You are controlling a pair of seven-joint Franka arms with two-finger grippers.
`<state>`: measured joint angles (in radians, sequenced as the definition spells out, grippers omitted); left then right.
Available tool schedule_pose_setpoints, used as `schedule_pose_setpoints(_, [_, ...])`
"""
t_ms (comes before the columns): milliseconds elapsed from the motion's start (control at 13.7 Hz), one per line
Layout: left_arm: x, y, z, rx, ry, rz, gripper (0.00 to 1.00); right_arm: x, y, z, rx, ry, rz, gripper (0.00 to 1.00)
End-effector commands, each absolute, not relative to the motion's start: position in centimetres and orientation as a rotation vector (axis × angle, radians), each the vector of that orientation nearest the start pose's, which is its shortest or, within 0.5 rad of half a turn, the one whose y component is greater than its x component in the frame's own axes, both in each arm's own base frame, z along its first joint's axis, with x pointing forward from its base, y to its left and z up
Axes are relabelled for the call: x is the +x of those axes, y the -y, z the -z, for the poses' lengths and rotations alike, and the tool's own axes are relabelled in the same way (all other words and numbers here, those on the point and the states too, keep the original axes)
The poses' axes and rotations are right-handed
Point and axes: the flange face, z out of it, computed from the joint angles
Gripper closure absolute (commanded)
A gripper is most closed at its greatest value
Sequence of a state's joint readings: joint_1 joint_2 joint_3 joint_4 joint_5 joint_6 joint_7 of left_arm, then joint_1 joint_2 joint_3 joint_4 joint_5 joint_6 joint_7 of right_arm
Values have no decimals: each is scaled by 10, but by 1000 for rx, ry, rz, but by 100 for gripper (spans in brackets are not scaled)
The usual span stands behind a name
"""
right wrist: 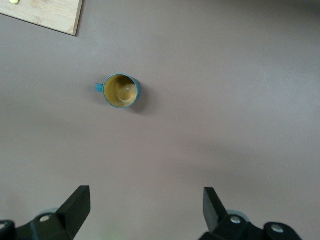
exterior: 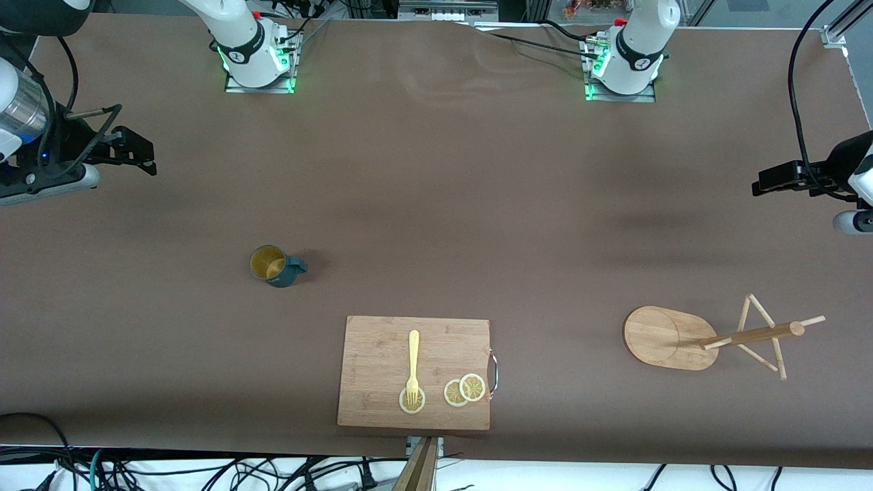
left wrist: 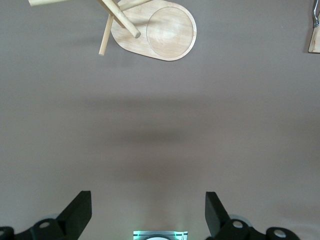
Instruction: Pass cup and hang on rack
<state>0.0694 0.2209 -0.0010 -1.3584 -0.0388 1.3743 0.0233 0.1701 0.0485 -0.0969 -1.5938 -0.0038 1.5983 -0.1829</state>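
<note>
We see the cup (exterior: 271, 265) standing upright on the tabletop (exterior: 436, 191), toward the right arm's end, with its handle turned toward the left arm's end and its yellowish inside open to above. The rack (exterior: 672, 337) stands toward the left arm's end of the tabletop, on its oval base, and its pole carries thin pegs. Between them, and nearer to the front camera than the cup, lies a cutting board (exterior: 382, 348) with a yellow fork (exterior: 412, 365) and three lemon slices (exterior: 465, 390) on it; the fork's tines rest on one slice. The right end effector (right wrist: 145, 212) hovers over bare tabletop near the cup, fingers spread wide, holding nothing. The left end effector (left wrist: 148, 215) hovers over bare tabletop near the rack, also spread wide and empty.
</note>
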Motion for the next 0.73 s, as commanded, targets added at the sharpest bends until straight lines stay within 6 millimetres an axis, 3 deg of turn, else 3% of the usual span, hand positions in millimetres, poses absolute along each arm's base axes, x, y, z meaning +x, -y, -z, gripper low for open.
schedule_pose_setpoints(0, [596, -37, -582, -3156, 58, -309, 0, 570, -41, -593, -3104, 392, -59, 0])
schedule_pose_setpoints(366, [596, -37, -582, -3156, 58, -309, 0, 572, -40, -594, -3105, 392, -37, 0])
schedule_pose_setpoints(659, [596, -37, -582, -3156, 58, -309, 0, 573, -22, -602, -3110, 349, -10, 0])
